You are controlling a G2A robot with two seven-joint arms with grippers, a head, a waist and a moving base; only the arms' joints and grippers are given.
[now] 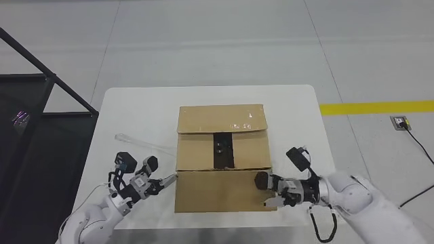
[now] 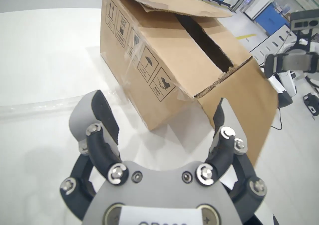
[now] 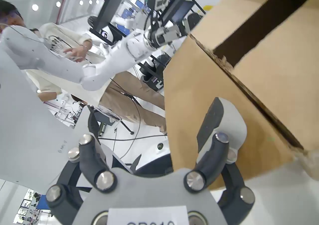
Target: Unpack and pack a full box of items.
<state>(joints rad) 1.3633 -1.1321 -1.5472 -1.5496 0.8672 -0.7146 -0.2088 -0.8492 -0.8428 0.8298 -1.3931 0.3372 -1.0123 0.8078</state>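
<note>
A brown cardboard box (image 1: 220, 142) stands in the middle of the white table (image 1: 135, 108). A dark gap (image 1: 222, 150) runs between its top flaps, and the near flap (image 1: 220, 191) lies folded out toward me. My left gripper (image 1: 154, 186) is open just off the flap's left edge. In the left wrist view the box (image 2: 149, 61) is ahead of the left gripper (image 2: 162, 116), whose one fingertip (image 2: 220, 116) is close to the hanging flap (image 2: 249, 101). At the flap's right edge is my right gripper (image 1: 270, 191), also open (image 3: 152, 121), with one finger (image 3: 214, 116) against the flap (image 3: 199, 81).
A clear plastic strip (image 1: 135, 139) (image 2: 37, 109) lies on the table left of the box, also seen on the table ahead of the left gripper. The table's near edge runs just below both grippers. Bare tabletop lies to the left and right of the box.
</note>
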